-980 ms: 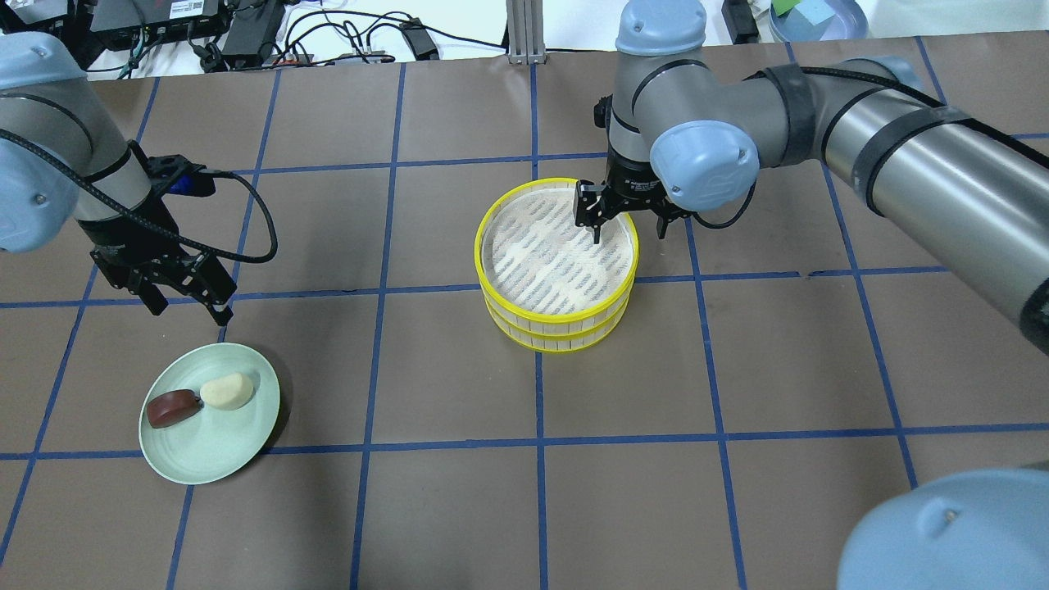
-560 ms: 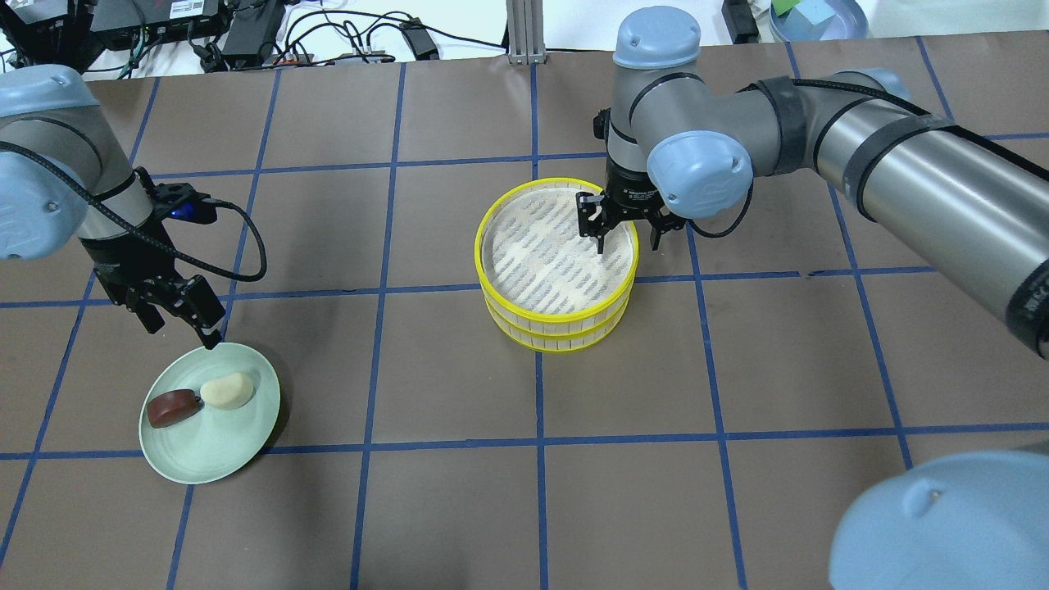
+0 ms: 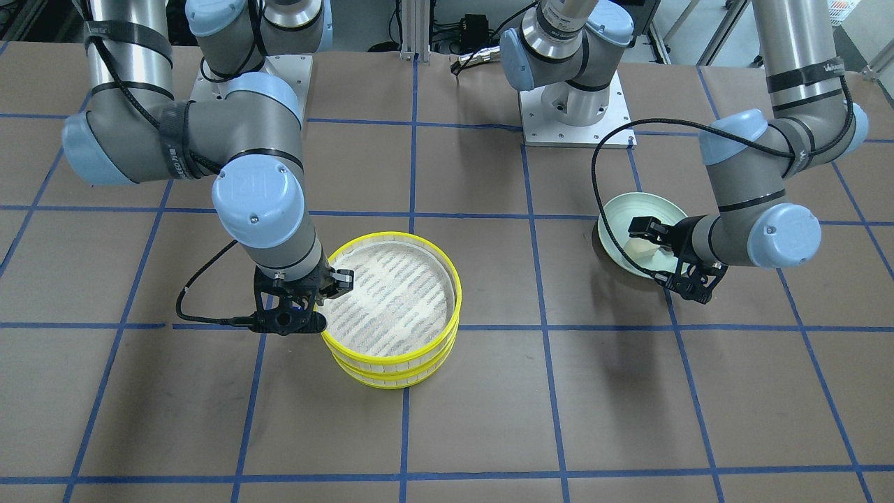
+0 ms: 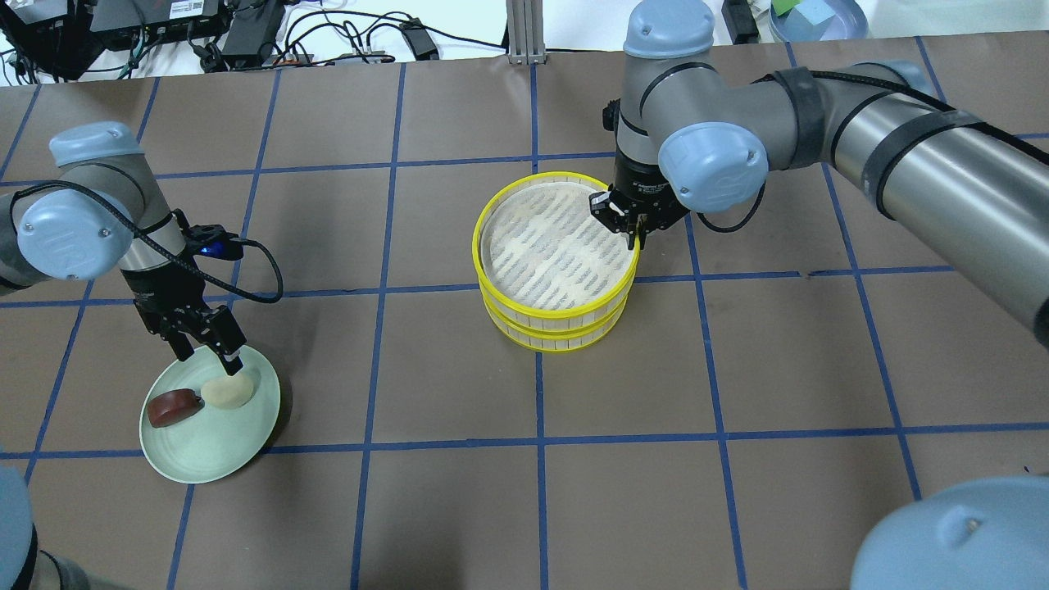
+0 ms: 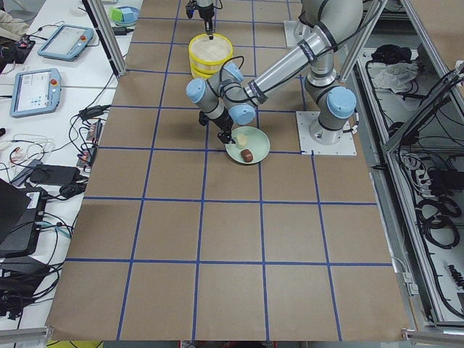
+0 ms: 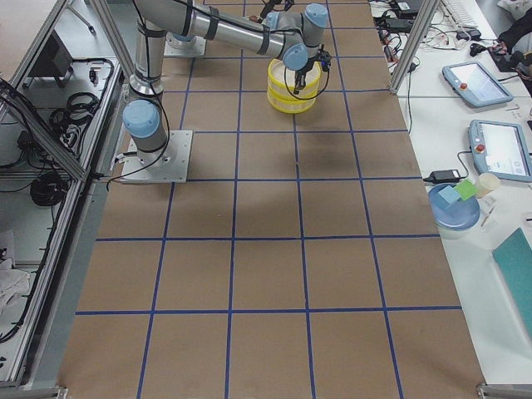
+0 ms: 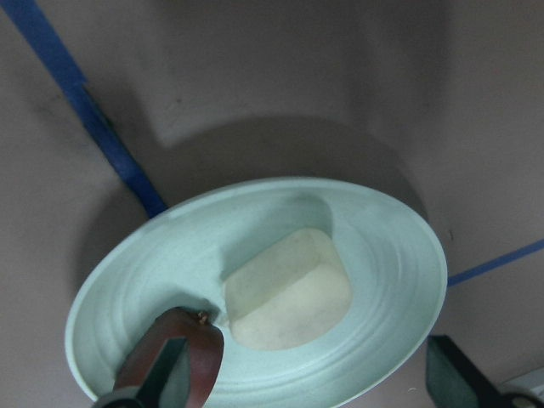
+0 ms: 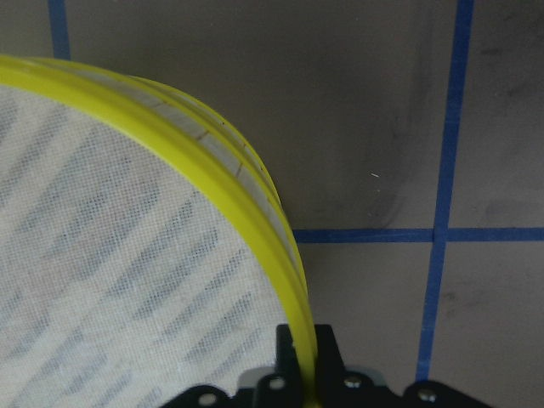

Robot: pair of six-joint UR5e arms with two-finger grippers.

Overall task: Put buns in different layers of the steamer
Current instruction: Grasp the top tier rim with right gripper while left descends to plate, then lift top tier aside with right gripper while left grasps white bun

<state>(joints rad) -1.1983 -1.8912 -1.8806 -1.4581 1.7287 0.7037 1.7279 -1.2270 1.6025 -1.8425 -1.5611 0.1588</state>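
Observation:
Two yellow-rimmed steamer layers stand stacked mid-table, the top layer (image 4: 549, 246) on the bottom layer (image 4: 557, 334); both show no buns. My right gripper (image 4: 636, 233) is shut on the top layer's right rim, and the right wrist view shows the rim (image 8: 255, 229) pinched between the fingers. The cream-white bun (image 4: 228, 392) and the reddish-brown bun (image 4: 172, 407) lie side by side on a pale green plate (image 4: 209, 459). My left gripper (image 4: 209, 360) is open just above the cream bun (image 7: 289, 293), with the brown bun (image 7: 200, 357) next to one finger.
The plate (image 3: 632, 206) sits to the left of the steamer, by the left arm's base plate (image 3: 580, 119). Cables and electronics (image 4: 246, 33) line the far edge. A blue bowl (image 4: 819, 16) stands off the table at the far right.
My left gripper has moved down and towards the plate and now hangs over the cream bun. My right gripper has shut on the top layer's right rim.

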